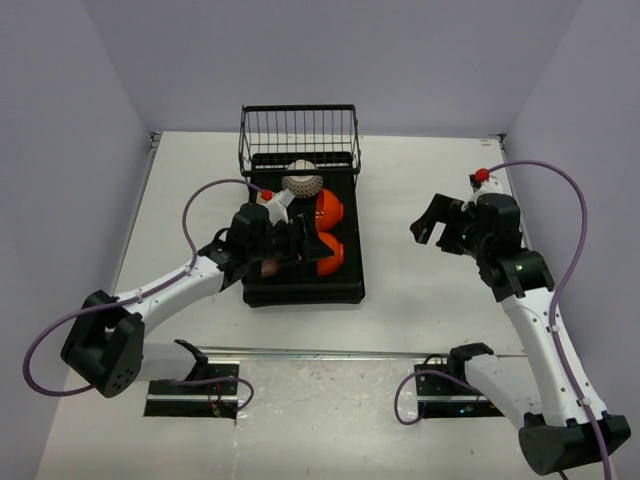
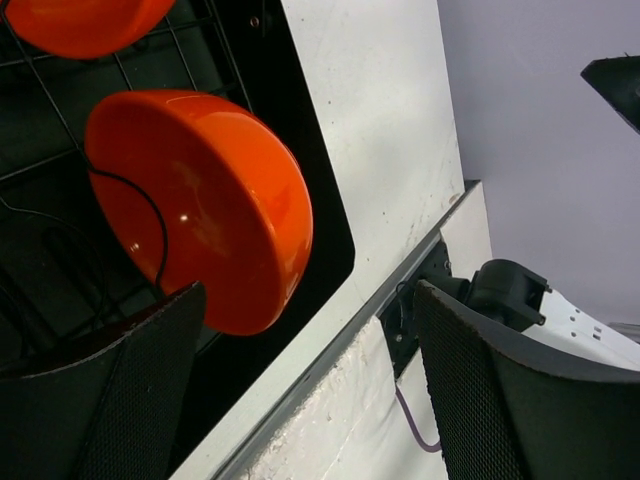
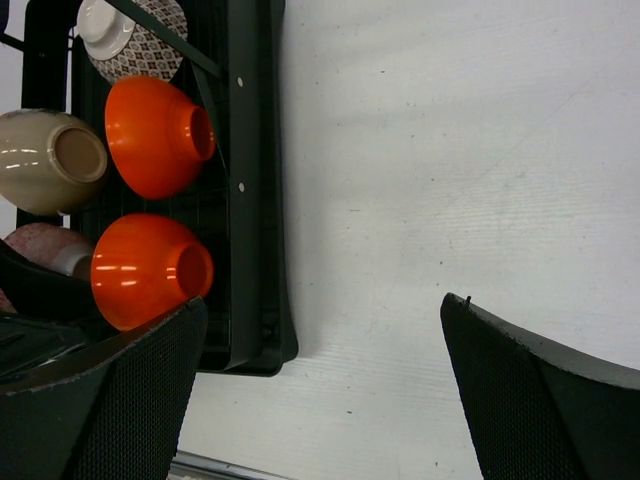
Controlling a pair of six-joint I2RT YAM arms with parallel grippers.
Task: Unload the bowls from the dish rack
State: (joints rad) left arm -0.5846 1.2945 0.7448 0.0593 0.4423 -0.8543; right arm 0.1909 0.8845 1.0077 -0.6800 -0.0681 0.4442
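Table point(image 1: 420, 200): we see a white surface walled in by pale panels, with the dish rack on its left-centre part and bare top under the right arm.
Dish rack point(image 1: 300, 296): a black rectangular tray with a gridded floor. It sits between the two arms, nearer the left one, with its long side running away from the bases. We count five bowls in it.
Wire basket point(image 1: 298, 135): it stands upright at the far end of the rack, and we make out nothing inside it.
Far orange bowl point(image 3: 155, 135): it is tipped on edge along the rack's right side, its base turned toward the right arm.
Near orange bowl point(image 2: 200, 205): it is tipped the same way, just beside the far one and closer to the rack's near right corner.
Patterned bowl point(image 1: 301, 183): white with a fine dark pattern, it sits at the far end of the tray just before the basket.
Beige bowl point(image 3: 48, 160): glossy and on edge, it lies to the left of the far orange bowl.
Speckled pinkish bowl point(image 3: 40, 248): it lies to the left of the near orange bowl and is partly hidden by the left arm.
Left gripper point(image 2: 305, 300): it reaches over the tray with its jaws spread wide and gripping nothing. The near orange bowl's lower rim sits just beside one finger point(image 2: 120, 390), and we cannot tell whether they touch.
Right gripper point(image 3: 322, 305): its jaws are fully wide and empty. It hangs over bare table, well apart from the rack.
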